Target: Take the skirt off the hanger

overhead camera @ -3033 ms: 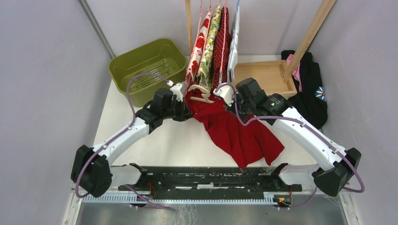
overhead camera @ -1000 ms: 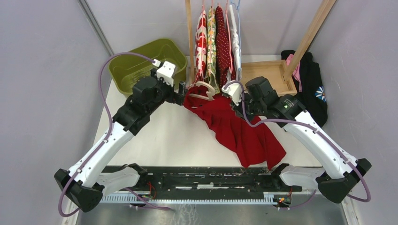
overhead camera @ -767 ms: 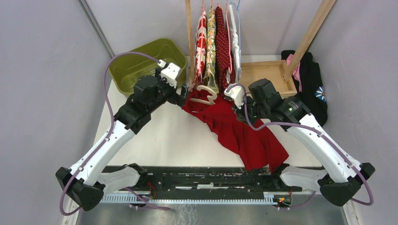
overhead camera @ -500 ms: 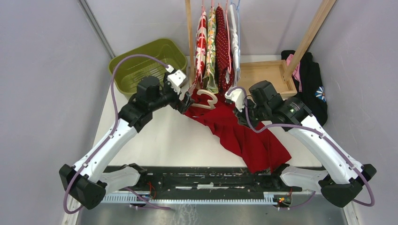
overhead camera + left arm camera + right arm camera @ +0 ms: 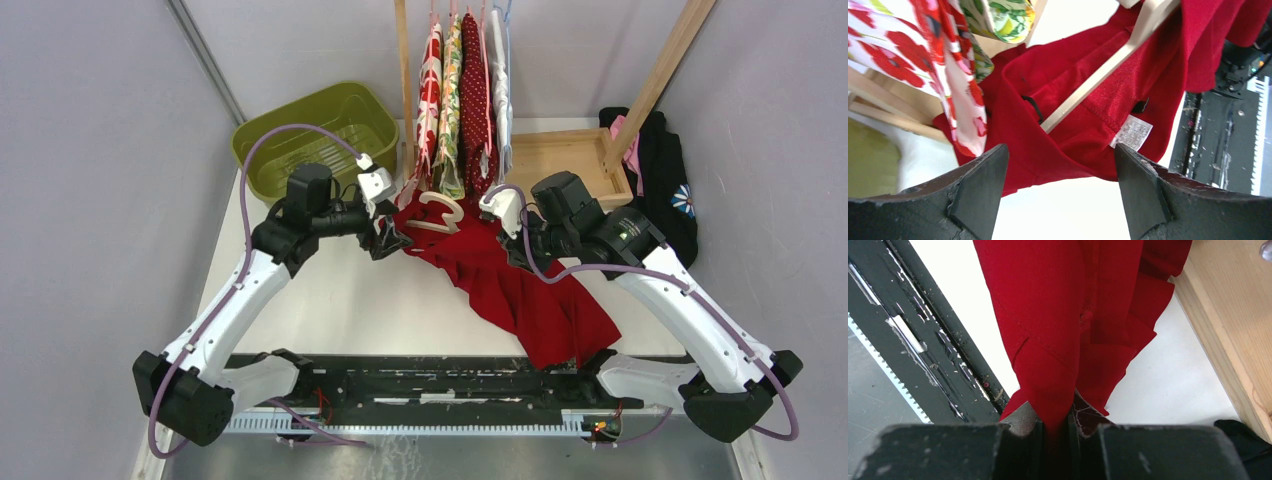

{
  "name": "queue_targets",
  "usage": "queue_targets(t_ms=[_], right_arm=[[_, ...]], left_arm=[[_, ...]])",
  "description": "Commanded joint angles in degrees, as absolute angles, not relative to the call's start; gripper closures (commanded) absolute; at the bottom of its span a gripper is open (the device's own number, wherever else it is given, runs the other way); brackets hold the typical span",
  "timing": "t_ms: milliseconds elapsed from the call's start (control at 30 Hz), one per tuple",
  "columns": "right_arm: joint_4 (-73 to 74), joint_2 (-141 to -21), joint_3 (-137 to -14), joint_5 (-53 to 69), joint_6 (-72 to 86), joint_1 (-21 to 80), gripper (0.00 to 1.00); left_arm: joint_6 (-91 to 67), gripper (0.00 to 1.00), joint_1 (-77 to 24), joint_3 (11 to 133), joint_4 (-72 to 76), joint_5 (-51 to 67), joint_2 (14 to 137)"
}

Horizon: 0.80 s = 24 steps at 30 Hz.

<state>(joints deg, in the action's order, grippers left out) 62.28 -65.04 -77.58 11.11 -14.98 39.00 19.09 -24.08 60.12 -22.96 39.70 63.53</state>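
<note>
Tabletop (image 5: pixel 380 300), contents by position.
- Back left: basket (image 5: pixel 330 110).
- Back centre: hanging clothes (image 5: pixel 460 100).
- Back right: tray (image 5: pixel 570 150), just right of the hanging clothes.
- Far right: heap of clothing (image 5: pixel 665 190), beside the tray.
- Centre: skirt (image 5: pixel 520 290), running from below the hanging clothes forward and rightward to the near edge.
- Hanger (image 5: pixel 437 212): at the skirt's back end, partly inside it.
- Left claw (image 5: pixel 1060 147): just left of that end.
- Right claw (image 5: pixel 1054 417): on the skirt's right side, between hanger and tray.
</note>
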Motion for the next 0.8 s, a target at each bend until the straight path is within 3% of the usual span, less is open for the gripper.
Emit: queue_targets(t_ms=[0, 500, 767], right_arm=[[59.1, -64.0, -81.6, 12.2, -16.2, 39.4, 0.99], [59.7, -64.5, -84.1, 13.1, -16.7, 39.9, 0.99], [59.6, -64.7, -83.2, 13.6, -16.8, 40.3, 0.99]], left_arm=[[22.3, 0.16, -23.7, 59.4, -22.5, 47.8, 65.5], [16.3, 0.18, -23.8, 49.4, -7.5, 48.2, 68.1], [19.3, 0.17, -23.7, 53.0, -7.1, 42.1, 66.2]])
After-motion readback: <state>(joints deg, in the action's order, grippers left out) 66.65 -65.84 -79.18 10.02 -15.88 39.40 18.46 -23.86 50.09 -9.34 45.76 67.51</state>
